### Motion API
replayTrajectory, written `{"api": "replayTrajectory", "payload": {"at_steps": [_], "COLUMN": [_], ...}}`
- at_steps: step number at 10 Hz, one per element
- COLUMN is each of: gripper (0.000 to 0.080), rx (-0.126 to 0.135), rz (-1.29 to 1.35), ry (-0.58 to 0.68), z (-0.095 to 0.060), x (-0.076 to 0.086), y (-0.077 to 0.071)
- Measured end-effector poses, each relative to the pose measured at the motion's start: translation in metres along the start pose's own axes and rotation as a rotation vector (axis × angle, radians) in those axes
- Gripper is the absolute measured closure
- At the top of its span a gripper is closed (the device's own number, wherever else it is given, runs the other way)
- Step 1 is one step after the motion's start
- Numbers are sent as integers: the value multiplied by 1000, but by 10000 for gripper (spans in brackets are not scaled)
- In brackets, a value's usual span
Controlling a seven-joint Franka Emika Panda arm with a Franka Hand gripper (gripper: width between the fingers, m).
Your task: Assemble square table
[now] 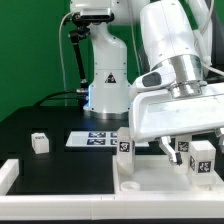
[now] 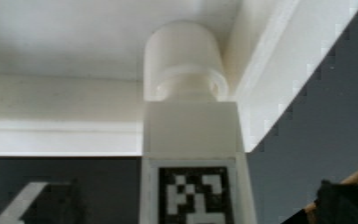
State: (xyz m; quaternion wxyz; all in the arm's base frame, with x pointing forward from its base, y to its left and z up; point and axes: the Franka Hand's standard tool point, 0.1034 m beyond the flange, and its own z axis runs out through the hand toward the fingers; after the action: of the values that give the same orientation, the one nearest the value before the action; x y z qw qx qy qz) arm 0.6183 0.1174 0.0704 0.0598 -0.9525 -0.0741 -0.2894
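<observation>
Tool is hanging low over the square panel, which is lying underside-up (rim showing) on the black tabletop at the ext. view's lower right. The tool is standing released. In the wrist view its fingers are sitting either side of the upright leg w/ clear gaps, gripping nothing. That leg is showing a b/w marker tag, and its rounded peg end is sitting against the panel's recessed face right by an inner corner of the rim; can't tell if it's seated.

In the ext. view a neighbouring leg is standing just beside the tool. Another tagged leg is standing at the panel's corner toward the ext. view's left. A lone leg is sitting on the tabletop, well apart, toward the ext. view's left. The marker board is lying flat between the lone leg and the panel.
</observation>
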Motion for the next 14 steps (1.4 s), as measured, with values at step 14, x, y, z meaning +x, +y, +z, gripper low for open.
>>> {"api": "replayTrajectory", "payload": {"at_steps": [14], "gripper": [151], "rx": [152], "rz": [65], "ry": [-541], "z": [-11], "x": [13], "y": [-3]}}
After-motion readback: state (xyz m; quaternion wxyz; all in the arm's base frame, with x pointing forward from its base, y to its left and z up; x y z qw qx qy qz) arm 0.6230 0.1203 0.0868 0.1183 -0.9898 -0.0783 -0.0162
